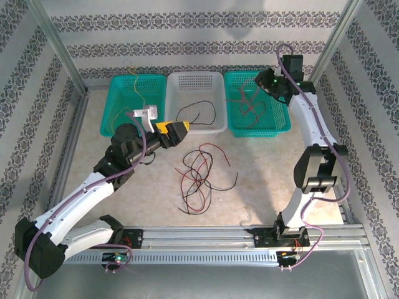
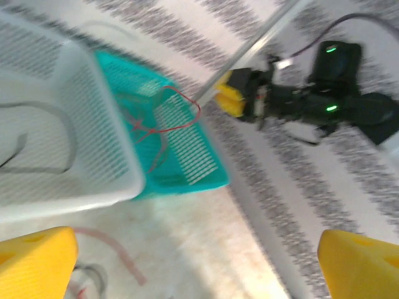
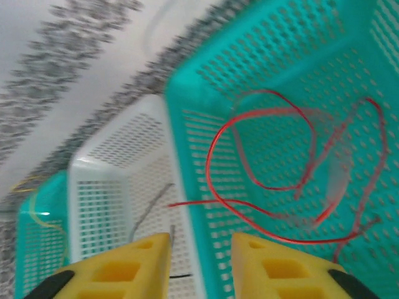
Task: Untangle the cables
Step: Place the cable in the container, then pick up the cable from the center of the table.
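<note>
Left gripper (image 1: 176,131): yellow fingers spread wide, nothing between them. It hangs high over the table (image 1: 262,162), just in front of the white basket (image 1: 215,128) and pointed toward it. In its own wrist view (image 2: 199,268) the two pads sit at opposite edges with tabletop, some red and black cable, and the wall between. Judged reason for the position: it suits either a drop into the white basket or a reach to the pile near it.

Right gripper (image 1: 267,84): arm stretched to the far right, head above the right teal basket (image 1: 259,132); fingers close together with a narrow gap (image 3: 201,249). Nothing is clearly pinched, though a thin dark line at one finger's inner edge is too blurred to name. Judged reason: it is held here because red goes in this basket.

Cables, unsorted: one loose tangle (image 1: 199,174) of red and black loops on the table, between the two arms and short of the baskets; the strands cross one another repeatedly.

Containers (three in a row along the far edge, seemingly one colour each):
- left teal basket (image 1: 109,115): thin yellow wire (image 1: 136,84)
- white basket: one black wire (image 1: 193,112), curved on the floor
- right teal basket: red wires (image 3: 262,187), several overlapping loops

Status, judged: sorting is partly done; the red and black in the pile are not yet separated.
</note>
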Controlling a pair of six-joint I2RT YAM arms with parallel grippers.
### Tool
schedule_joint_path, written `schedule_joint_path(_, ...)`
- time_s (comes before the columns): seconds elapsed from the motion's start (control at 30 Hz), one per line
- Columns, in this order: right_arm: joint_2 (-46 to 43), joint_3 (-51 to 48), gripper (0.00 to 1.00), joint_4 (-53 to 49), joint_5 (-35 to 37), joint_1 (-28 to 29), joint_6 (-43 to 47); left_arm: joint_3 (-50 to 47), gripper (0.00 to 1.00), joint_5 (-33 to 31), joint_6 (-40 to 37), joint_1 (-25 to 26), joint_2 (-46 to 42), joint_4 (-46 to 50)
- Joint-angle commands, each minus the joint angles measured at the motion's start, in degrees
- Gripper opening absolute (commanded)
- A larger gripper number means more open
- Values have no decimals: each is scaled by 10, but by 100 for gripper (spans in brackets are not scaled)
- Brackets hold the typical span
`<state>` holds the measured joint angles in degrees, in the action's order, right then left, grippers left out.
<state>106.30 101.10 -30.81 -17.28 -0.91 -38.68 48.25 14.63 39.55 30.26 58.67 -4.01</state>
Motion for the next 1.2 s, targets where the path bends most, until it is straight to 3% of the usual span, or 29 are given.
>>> schedule_joint_path(0.0, -21, 6, 36, -40, 12, -8, 16, 10, 95, -42, -52, -6, 3, 166)
schedule_joint_path(0.23, -164, -163, 40, -5, 6, 11, 40, 7, 75, 46, -57, -6, 96, 282)
schedule_joint_path(0.43, -317, -342, 44, 11, 38, 87, 60, -7, 72, 127, -61, -5, 174, 305)
schedule_joint_path(0.57, -387, -435, 44, 21, 57, 148, 41, 3, 68, 86, -74, -6, 223, 313)
schedule_joint_path(0.67, -421, -491, 45, 37, 68, 188, 13, 17, 59, 66, -70, -8, 263, 308)
schedule_joint_path(0.8, -408, -546, 46, 82, 67, 253, -34, 33, 51, 76, -60, -9, 300, 289)
schedule_joint_path(0.93, -334, -548, 41, 121, 80, 322, -53, 32, 48, 73, -58, -9, 275, 271)
schedule_joint_path(1.17, -194, -502, 36, 172, 84, 342, -51, 16, 43, 41, -58, -10, 199, 264)
